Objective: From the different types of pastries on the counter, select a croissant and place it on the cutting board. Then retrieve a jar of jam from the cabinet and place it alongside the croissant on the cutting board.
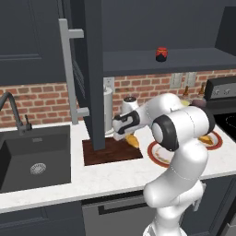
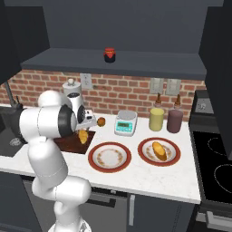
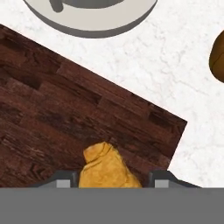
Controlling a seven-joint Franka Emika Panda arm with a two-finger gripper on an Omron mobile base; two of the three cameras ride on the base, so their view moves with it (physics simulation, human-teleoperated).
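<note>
My gripper (image 3: 109, 181) is shut on a golden croissant (image 3: 107, 168), with a dark fingertip on each side of it. I hold the croissant (image 1: 132, 139) low over the right end of the dark wooden cutting board (image 1: 110, 154); whether it touches the wood I cannot tell. From the right base camera the croissant (image 2: 83, 136) hangs at the board's (image 2: 68, 144) right edge. A dark jam jar (image 1: 161, 54) with a red lid stands on the open cabinet's shelf above, also the jar (image 2: 109, 55) seen from the right.
An empty red-rimmed plate (image 2: 109, 157) and a plate with a pastry (image 2: 158, 152) lie right of the board. A round brown pastry (image 2: 101, 121), a kitchen scale (image 2: 126, 122) and two canisters (image 2: 157, 119) stand behind. The open cabinet door (image 1: 69, 69) hangs over the sink (image 1: 32, 156) side.
</note>
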